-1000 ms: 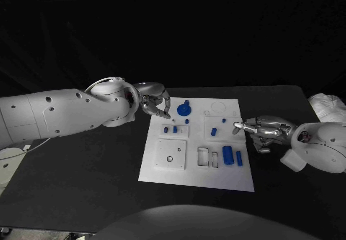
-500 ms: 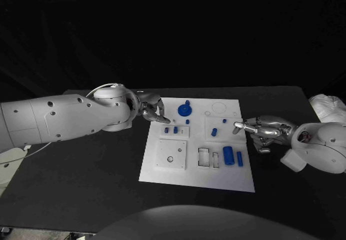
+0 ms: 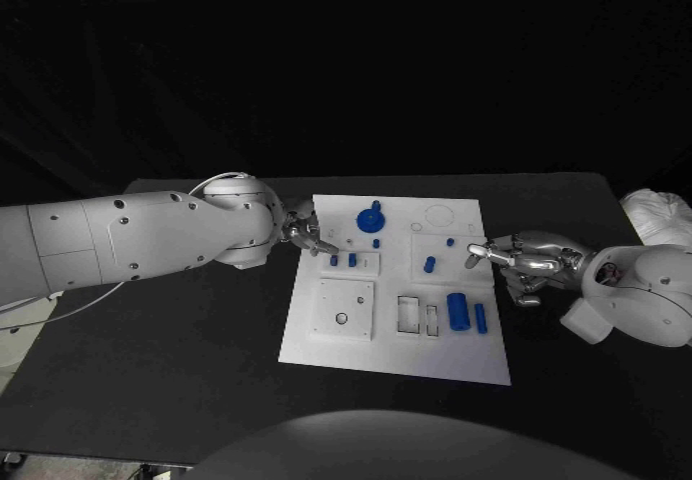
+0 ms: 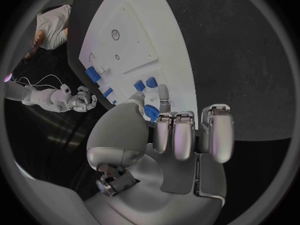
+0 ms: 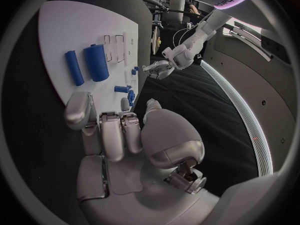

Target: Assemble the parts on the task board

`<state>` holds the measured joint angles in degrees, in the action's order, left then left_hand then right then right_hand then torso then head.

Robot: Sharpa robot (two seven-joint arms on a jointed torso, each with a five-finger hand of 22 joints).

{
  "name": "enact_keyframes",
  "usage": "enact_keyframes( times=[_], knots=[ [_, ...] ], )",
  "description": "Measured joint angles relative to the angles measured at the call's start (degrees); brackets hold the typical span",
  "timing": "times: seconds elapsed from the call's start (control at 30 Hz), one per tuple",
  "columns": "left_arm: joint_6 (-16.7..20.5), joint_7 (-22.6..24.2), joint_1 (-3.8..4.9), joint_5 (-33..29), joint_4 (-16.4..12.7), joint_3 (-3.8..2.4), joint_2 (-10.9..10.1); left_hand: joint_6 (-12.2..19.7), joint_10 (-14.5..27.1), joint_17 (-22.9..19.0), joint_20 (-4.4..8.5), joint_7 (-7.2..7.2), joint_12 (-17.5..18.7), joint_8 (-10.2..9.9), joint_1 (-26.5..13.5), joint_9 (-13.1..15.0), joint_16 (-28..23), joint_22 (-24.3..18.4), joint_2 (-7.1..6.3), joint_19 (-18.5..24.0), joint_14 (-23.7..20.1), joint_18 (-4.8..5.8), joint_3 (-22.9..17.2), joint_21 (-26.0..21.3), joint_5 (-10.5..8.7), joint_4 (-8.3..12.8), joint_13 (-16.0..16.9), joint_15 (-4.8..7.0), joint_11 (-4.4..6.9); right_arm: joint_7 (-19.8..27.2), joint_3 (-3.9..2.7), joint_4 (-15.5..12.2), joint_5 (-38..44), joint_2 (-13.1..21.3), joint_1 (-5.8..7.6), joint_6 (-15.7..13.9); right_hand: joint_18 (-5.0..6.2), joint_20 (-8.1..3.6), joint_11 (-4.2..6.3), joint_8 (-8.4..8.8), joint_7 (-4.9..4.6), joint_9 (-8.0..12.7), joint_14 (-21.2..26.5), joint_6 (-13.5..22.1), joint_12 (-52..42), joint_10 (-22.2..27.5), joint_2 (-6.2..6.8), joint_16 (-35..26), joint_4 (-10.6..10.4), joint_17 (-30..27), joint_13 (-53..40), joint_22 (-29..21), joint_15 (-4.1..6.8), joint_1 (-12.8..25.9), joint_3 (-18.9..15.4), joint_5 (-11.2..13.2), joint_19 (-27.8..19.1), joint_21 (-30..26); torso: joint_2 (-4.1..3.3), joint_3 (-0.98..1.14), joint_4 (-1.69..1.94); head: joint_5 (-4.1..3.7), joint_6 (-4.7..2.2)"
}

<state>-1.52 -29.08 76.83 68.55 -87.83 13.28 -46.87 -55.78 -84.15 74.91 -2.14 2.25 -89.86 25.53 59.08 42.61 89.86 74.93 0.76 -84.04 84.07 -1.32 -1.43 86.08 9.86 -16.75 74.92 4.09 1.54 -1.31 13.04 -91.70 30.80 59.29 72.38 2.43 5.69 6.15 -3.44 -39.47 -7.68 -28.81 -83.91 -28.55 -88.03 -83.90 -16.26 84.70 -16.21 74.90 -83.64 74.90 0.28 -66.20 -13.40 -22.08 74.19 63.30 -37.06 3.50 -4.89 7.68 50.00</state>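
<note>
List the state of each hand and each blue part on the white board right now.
Left hand: at the white task board's left edge, nothing visibly held.
Right hand: at the board's right edge, holding nothing.
Large blue cylinder: lying flat.
Slim blue bar: lying flat beside the cylinder.
Round blue knob: on the board.

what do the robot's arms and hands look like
Both arms are bulky, smooth white shells with rounded joints and small dark screw holes; the left arm has a thin white cable looping over its wrist end and another trailing beneath it. The right arm ends in a rounded white wrist housing. The left hand and right hand are polished silver metal, with segmented fingers and paler fingertip pads.
</note>
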Motion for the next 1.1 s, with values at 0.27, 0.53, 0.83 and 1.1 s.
enact_keyframes(
  times=[0.27, 0.53, 0.83, 1.1],
  knots=[
    [-0.4, -1.7, -0.81, -1.7, 0.8, 0.0, 1.1, 0.3, 0.2, 0.0, -0.41, 0.3, 0.0, -1.1, 0.3, -0.2, 0.0, 0.0, 0.32, 0.0, 0.0, 0.01, 0.2, -0.2, 0.78, 0.1, 0.0, 0.0, -0.2, -0.1, 0.0, 0.1, 0.0, 0.0, 0.0, 0.0, 0.0, 0.0, 0.0, 0.0, 0.0, 0.0, 0.0, 0.0, 0.0, 0.0, 0.0, 0.0, 0.0, 0.0, 0.0, 0.0, 0.0, 0.0, 0.0, 0.0, 0.0, 0.0, 0.0, -0.01, -0.02, -0.09, 0.0],
    [-0.1, -1.6, -1.07, -3.2, 1.3, 0.01, 1.7, 0.5, 0.0, 0.0, -0.41, 0.51, 0.0, -1.9, 1.2, -0.3, 0.0, 0.0, 1.21, 0.0, 0.0, 0.0, 0.3, -0.4, 1.77, 0.0, 0.0, -0.4, -0.4, -0.2, 0.0, 0.2, 0.0, -0.2, 0.0, 0.0, 0.0, 0.0, 0.0, 0.0, 0.0, 0.0, 0.0, 0.0, -0.1, 0.0, 0.0, 0.0, 0.0, 0.0, 0.0, 0.0, 0.0, 0.0, 0.0, 0.0, 0.0, 0.0, 0.03, -0.01, 0.04, -0.06, 0.0],
    [0.5, -1.0, -1.16, -4.4, 1.8, 0.0, 2.1, 0.7, 0.2, 0.0, -0.41, 0.71, 0.0, -2.3, 1.8, -0.3, 0.0, 0.0, 1.2, 0.0, 0.0, 0.0, 0.5, -0.4, 2.43, 0.1, 0.0, -0.4, -0.6, -0.2, 0.0, 0.3, 0.0, -0.3, -0.01, 0.1, 0.0, 0.0, 0.0, 0.23, 0.0, 0.1, 0.0, 0.0, 0.1, 0.0, 0.01, 0.0, -0.2, 0.0, 0.0, 0.0, -0.01, 0.0, 0.2, 0.0, 0.0, 0.0, 0.03, -0.01, 0.02, 0.05, 0.0],
    [0.7, -0.6, -1.31, -5.2, 2.6, 0.0, 3.0, 0.7, 0.2, 0.0, -0.82, 0.71, 0.0, -2.7, 2.7, -0.3, 0.0, 0.0, 1.67, 0.0, 0.0, 0.0, 0.5, -0.4, 3.18, 0.1, 0.0, -0.4, -0.6, -0.4, 0.0, 0.4, 0.0, -0.4, -0.02, 0.1, 0.0, 0.0, 0.0, 0.23, 0.0, 0.1, 0.0, 0.0, 0.2, 0.0, 0.13, 0.0, 0.0, 0.0, 0.0, 0.0, -0.01, 0.1, 0.3, 0.0, 0.0, 0.0, 0.03, 0.0, 0.01, 0.12, 0.0]
  ],
)
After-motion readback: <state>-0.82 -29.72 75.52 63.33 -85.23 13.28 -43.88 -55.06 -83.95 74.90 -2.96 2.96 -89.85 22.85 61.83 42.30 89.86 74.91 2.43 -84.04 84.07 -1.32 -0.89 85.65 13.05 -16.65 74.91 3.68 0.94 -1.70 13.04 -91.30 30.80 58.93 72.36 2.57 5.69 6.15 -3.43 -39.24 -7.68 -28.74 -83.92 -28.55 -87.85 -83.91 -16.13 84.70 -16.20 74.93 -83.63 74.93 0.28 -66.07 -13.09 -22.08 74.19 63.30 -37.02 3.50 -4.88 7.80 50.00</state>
